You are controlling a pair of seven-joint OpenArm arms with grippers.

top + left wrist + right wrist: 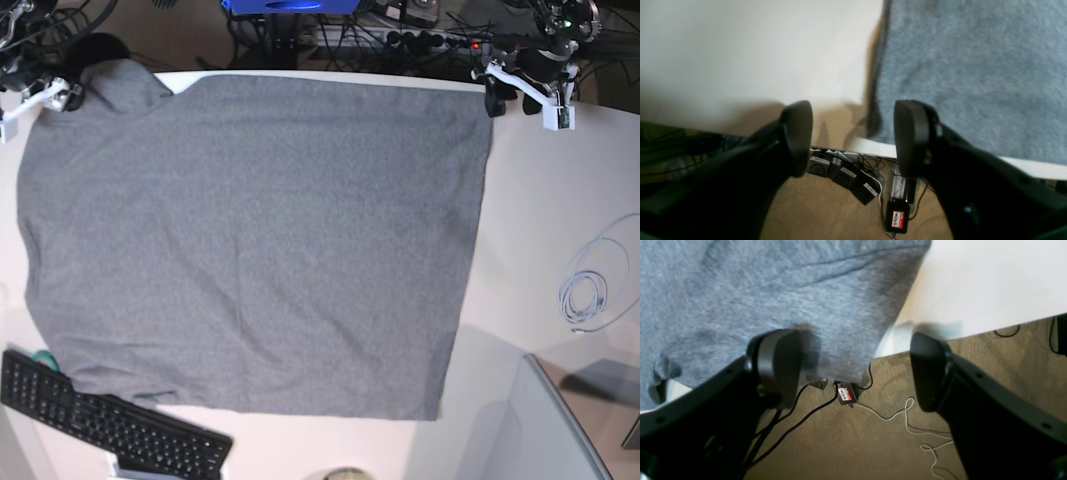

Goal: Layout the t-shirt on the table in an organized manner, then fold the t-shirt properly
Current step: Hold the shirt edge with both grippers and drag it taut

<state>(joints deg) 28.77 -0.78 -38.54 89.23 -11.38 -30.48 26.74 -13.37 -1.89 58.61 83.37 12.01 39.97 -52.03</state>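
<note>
T-shirt (260, 240) lies spread flat on the table (550, 200), covering most of it, from the far edge down to near the keyboard (105, 425) at the near left corner. Mostly smooth; 1 bunched lump at the far left corner by the right arm.

Left gripper (853, 136): fingers spread, nothing between them. In the left wrist view it sits over the table's far edge, right beside the shirt's corner. The shirt's side edge runs between the 2 fingers' lines, fabric on the side of the right-hand finger (912, 136), bare table on the side of the other (798, 136). The right-hand finger is above the cloth, not touching it.

Right gripper (853, 370): fingers wide apart, holding nothing. In the right wrist view, shirt fabric hangs a little over the table edge between the fingers, closer to the left-hand finger (776, 366). The other finger (928, 370) is over the floor (873, 440), off the cloth.

Labels: a small black box (845, 395) on the floor among cables (793, 420), red stripe over a white patch with handwriting, probably "WALTER" or similar, too soft to be sure. Same box (897, 218) shows in the left wrist view, next to black boxes (843, 175) with unreadable white labels.
</note>
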